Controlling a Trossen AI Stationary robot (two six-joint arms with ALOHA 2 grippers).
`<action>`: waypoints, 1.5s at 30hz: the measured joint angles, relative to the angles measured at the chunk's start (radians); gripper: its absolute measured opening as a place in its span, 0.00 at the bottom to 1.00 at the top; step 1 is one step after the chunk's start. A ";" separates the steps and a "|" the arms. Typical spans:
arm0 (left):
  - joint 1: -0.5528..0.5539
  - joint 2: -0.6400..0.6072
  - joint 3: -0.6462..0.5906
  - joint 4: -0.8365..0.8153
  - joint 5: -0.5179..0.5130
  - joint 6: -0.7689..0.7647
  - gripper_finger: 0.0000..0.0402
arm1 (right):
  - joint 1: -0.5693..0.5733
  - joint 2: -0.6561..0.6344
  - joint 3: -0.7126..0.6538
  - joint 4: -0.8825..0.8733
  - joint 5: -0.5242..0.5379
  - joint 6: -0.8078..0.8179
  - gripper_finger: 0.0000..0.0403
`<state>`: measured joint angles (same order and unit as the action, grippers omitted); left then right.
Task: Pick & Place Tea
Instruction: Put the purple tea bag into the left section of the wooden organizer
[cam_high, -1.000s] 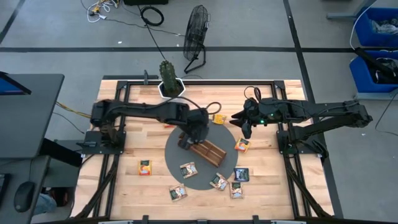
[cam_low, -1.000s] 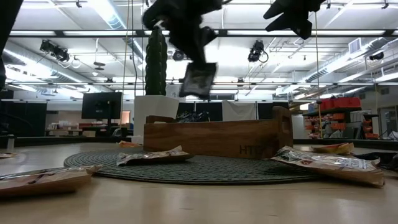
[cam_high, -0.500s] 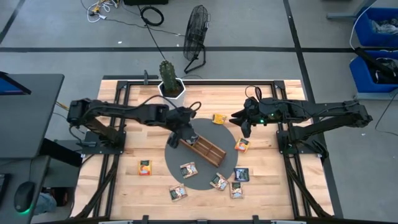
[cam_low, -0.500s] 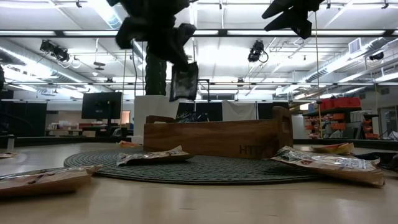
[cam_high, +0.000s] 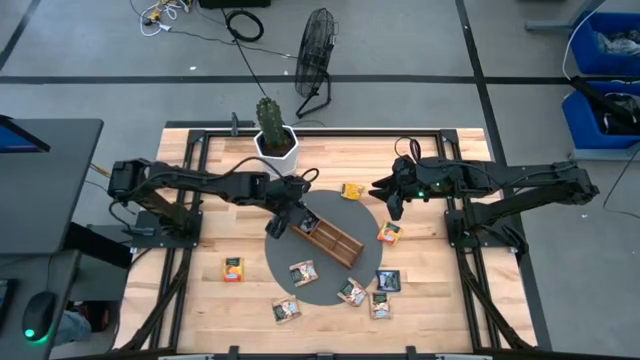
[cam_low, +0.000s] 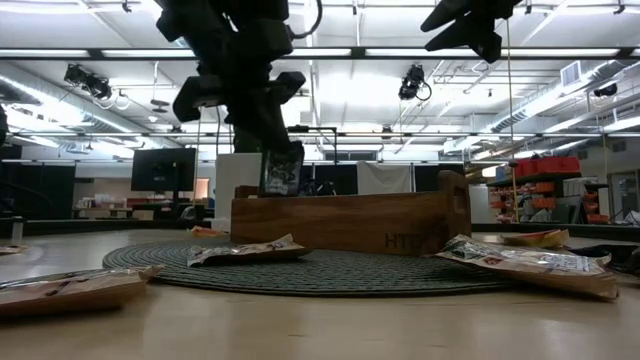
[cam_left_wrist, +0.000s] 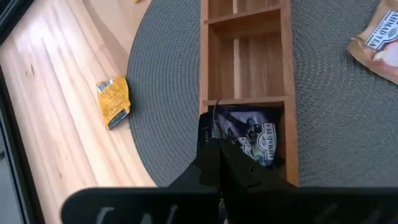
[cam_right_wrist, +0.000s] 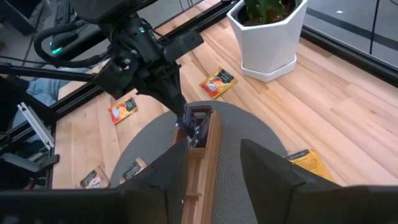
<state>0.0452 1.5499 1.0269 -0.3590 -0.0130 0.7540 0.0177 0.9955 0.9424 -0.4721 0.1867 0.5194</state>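
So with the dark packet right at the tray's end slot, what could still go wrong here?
The left gripper holds the dark blue tea packet upright, partly inside the end compartment of the brown wooden divided tray. On release it may lean on the tray wall or tip out. Withdrawing could also nudge the tray on the round grey mat.

Bright overhead striplights (arms backlit, silhouetted)

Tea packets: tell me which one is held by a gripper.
The dark blue packet, pinched by the shut left gripper and hanging into the tray's end compartment. All other packets lie loose on the mat or table, except a dark one already in that compartment.
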 joint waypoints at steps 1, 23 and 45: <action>0.000 0.002 -0.004 0.009 0.006 0.000 0.00 | 0.000 0.000 0.000 0.000 0.000 0.000 0.38; 0.001 0.110 -0.004 0.049 0.035 0.070 0.00 | 0.000 0.000 0.000 -0.001 0.000 0.020 0.38; -0.011 0.055 -0.004 0.061 -0.054 0.063 0.20 | 0.000 0.000 0.000 -0.003 -0.001 -0.004 0.38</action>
<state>0.0345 1.6049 1.0229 -0.2981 -0.0669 0.8169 0.0177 0.9955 0.9424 -0.4751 0.1860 0.5156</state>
